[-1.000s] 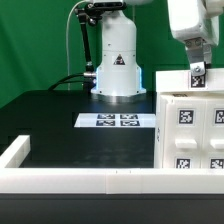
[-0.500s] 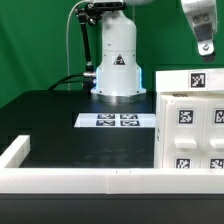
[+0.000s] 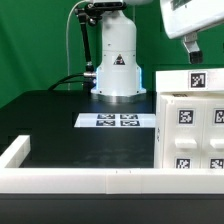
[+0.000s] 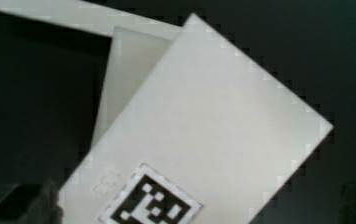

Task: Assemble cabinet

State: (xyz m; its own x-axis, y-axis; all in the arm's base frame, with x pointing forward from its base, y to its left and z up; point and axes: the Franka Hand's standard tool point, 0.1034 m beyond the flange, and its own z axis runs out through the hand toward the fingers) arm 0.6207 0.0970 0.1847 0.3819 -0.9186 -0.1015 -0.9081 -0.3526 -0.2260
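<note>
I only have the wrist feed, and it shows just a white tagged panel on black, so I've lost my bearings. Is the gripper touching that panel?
Observer: No. In the exterior view the gripper hangs above the cabinet, with green backdrop showing between them.
Operator: Is anything lying beside the cabinet?
Observer: Yes, the marker board lies flat on the table, to the exterior view's left of the cabinet and in front of the arm's white base.
Operator: And nearer the camera?
Observer: A long low white rail runs along the table's near edge.
</note>
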